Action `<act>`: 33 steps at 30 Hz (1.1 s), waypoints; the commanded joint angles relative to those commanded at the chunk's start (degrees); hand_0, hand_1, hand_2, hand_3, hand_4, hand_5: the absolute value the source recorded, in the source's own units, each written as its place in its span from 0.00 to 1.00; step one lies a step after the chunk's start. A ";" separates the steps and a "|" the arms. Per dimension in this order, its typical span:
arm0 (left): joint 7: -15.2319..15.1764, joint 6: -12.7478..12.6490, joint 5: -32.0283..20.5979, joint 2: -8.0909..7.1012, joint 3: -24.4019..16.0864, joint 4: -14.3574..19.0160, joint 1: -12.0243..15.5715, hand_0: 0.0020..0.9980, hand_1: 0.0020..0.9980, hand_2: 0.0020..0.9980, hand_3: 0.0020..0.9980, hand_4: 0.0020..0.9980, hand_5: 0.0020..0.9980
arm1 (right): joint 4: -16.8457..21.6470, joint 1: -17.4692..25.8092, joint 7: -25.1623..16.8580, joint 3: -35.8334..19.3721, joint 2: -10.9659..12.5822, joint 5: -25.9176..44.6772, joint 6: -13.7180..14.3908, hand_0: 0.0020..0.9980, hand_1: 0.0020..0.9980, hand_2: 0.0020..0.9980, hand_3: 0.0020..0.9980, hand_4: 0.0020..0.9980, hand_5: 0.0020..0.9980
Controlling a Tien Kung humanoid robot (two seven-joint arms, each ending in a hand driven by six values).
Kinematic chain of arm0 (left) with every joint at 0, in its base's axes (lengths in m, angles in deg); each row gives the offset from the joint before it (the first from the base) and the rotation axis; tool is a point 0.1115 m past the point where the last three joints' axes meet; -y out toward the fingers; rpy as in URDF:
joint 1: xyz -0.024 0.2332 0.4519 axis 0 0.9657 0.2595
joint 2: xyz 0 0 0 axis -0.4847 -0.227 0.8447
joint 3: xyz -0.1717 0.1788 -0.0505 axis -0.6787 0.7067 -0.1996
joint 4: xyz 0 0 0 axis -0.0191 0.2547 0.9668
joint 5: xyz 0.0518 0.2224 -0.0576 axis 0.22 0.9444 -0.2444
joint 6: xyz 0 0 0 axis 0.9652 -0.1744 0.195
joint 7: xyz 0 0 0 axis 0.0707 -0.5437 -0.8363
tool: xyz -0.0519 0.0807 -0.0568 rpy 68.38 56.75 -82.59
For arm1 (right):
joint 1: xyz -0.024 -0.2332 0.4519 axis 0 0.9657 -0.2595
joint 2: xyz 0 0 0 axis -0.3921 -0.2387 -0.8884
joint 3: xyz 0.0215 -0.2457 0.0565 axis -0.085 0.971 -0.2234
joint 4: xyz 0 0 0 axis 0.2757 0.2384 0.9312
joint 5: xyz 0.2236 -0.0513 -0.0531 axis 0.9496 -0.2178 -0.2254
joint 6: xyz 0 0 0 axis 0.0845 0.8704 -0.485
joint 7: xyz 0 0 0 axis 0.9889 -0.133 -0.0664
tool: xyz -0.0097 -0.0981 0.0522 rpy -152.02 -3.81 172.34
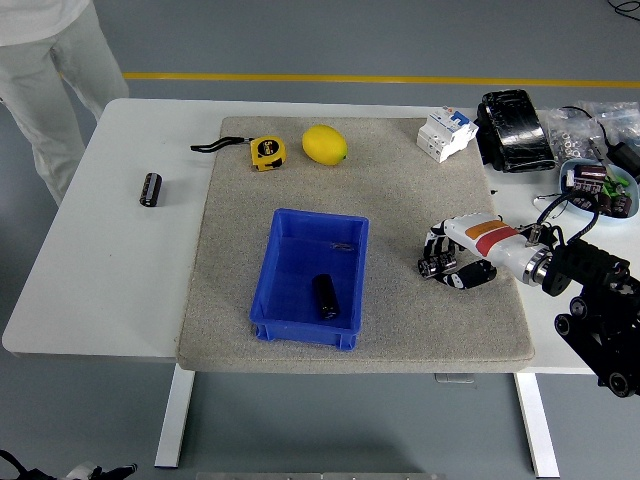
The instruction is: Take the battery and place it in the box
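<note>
Three dark batteries: one battery (325,296) lying in the blue box (290,312), another battery (150,189) out on the bare white table (110,260), a third in the robot hand's fingers. One box, one grey mat (400,200), one yellow tape measure (265,152), one lemon (324,145), one white breaker block (445,133), one black pack (514,130), one robot hand (452,262) in sight, one person (45,60) at the far side

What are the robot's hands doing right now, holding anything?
Left hand: not in view.
Right hand: fingers curled, resting on the mat, holding a battery. One battery lies in the blue box.
</note>
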 joint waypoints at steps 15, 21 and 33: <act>-0.13 0.21 0.67 -0.30 -0.71 -0.10 0.08 0.60 0.54 0.65 0.69 0.70 0.70 | 4.59 -0.63 0.53 -4.03 2.06 0.73 -1.91 0.40 0.41 0.44 0.47 0.76 0.03; -0.01 0.26 1.37 -0.40 -1.37 -0.11 0.44 0.60 0.54 0.65 0.69 0.70 0.70 | 10.25 -2.07 1.04 -5.39 2.99 1.91 -2.79 0.40 0.41 0.44 0.47 0.75 0.04; 0.38 0.51 2.50 -0.70 -2.04 0.07 1.01 0.60 0.54 0.64 0.69 0.71 0.70 | 19.15 -9.98 1.64 5.97 1.38 4.63 -3.62 0.42 0.42 0.47 0.48 0.76 0.04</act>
